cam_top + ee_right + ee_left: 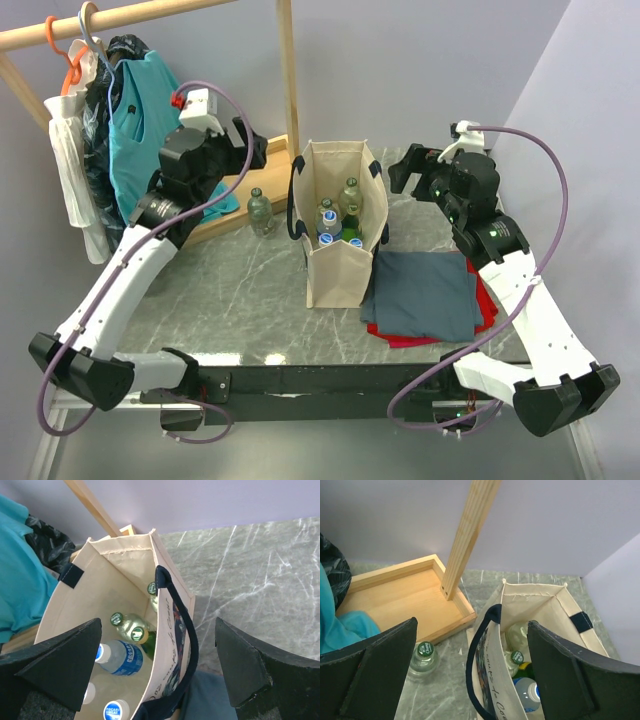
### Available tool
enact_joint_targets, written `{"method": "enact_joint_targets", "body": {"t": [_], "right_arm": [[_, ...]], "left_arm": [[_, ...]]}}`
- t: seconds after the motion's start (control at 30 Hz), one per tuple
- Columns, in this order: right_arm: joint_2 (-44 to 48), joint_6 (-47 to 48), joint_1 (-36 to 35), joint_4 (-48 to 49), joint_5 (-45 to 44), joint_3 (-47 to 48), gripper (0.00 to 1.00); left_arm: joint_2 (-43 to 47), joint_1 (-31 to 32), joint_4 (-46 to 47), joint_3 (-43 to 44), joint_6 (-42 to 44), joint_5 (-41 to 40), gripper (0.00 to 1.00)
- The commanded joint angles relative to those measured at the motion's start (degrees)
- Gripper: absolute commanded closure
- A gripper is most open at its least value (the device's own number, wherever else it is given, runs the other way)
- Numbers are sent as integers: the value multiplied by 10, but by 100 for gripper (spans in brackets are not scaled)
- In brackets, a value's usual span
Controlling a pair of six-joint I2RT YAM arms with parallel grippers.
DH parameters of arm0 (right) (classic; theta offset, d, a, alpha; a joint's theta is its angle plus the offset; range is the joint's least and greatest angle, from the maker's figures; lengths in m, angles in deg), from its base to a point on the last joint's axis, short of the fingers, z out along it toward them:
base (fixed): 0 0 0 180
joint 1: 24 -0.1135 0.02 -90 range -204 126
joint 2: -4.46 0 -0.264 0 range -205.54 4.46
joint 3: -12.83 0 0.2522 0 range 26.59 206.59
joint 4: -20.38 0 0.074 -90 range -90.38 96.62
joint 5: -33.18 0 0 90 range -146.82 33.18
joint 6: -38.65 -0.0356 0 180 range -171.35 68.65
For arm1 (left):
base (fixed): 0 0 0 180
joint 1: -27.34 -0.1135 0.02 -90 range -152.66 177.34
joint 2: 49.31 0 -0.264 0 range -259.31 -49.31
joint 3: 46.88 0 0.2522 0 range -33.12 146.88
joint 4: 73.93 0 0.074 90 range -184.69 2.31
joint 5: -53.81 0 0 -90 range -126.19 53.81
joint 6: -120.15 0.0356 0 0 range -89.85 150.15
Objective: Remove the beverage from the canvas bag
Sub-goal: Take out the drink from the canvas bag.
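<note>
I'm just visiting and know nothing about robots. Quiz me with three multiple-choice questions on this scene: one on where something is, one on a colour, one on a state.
1. Where does the lone bottle outside the canvas bag stand?
A) on the floor
B) on the table, beside the wooden tray
C) in a claw

2. What colour are the bag's handles?
A) red
B) yellow
C) dark navy

3. How are the left claw and the right claw?
A) both open, gripping nothing
B) both shut on bottles
C) one shut on a handle

Answers:
1 B: it stands upright on the marble, left of the bag, by the tray.
2 C: both wrist views show dark blue straps.
3 A: each claw's fingers are spread wide, touching nothing.
</note>
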Motion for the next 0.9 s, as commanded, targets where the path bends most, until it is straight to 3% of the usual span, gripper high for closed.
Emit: {"method": "enact_joint_targets", "body": {"t": [0.0, 0.17, 0.43, 0.87], "right_arm": [[6, 15, -2, 17, -15, 5, 0], [5, 23, -2, 11, -19, 3, 0], [10, 37, -2, 7, -31, -5, 0], [22, 49, -2, -3, -41, -10, 0]], "left_arm": [[-31, -1, -34, 73, 25, 33, 4], [-53, -1, -26, 84, 4, 55, 4], [-19, -1, 53, 25, 21, 144, 4], [-88, 17, 49, 51, 2, 207, 4]]}}
